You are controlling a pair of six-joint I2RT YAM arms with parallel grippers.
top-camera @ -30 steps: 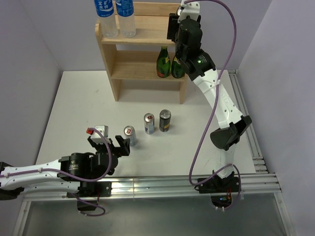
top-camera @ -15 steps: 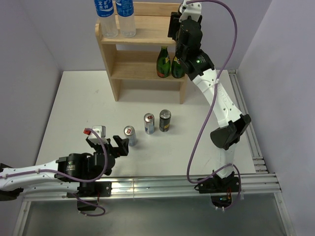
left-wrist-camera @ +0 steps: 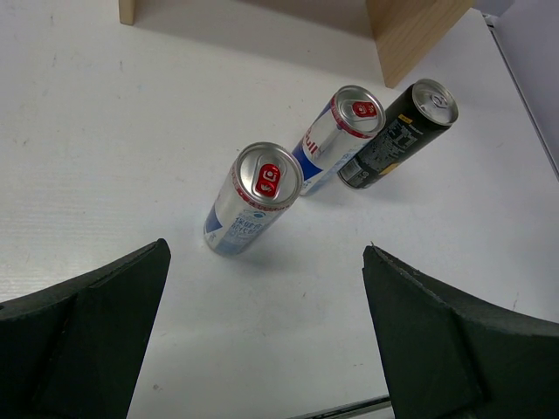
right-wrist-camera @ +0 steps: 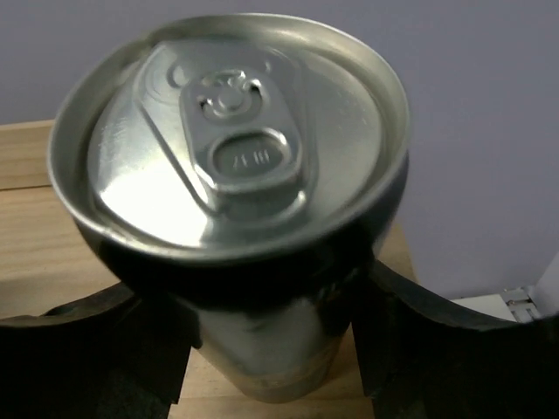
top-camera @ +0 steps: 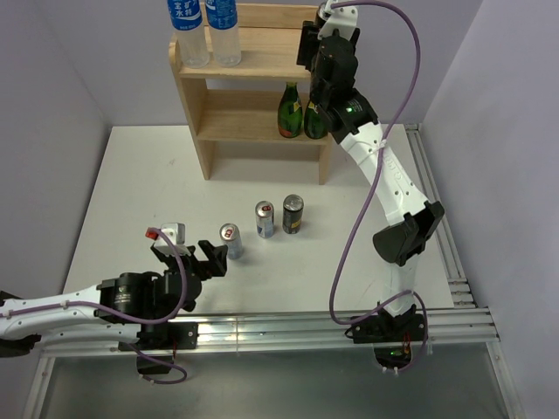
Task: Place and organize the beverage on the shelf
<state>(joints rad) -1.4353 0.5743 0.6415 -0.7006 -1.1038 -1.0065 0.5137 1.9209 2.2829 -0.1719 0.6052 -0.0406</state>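
Shelf-loading is the step in hand. The small light-wood two-tier shelf [top-camera: 262,59] stands directly beneath my right gripper [right-wrist-camera: 262,349], whose jaws are opening around a tall black can with a silver lid [right-wrist-camera: 231,157] over the right end of the top board. I cannot tell whether its base touches the wood. Well to the left of those jaws, on the same board, stand two clear water bottles with blue labels [top-camera: 210,30]. Below the jaws, on the lower tier, are two green glass bottles [top-camera: 301,112].

My left gripper [top-camera: 190,253] hovers low over the white table [top-camera: 131,175], jaws spread wide with nothing between them. Straight ahead of it stands a slim silver can with a red tab [left-wrist-camera: 253,196]. Just beyond that is a second silver can [left-wrist-camera: 336,135], with a black-and-gold can [left-wrist-camera: 397,131] close by its side.

As I judge it, the next move calls for finishing the opening of the right jaws, then drawing them clear of the can without tipping it. After that, the left jaws should advance around the nearest silver can.
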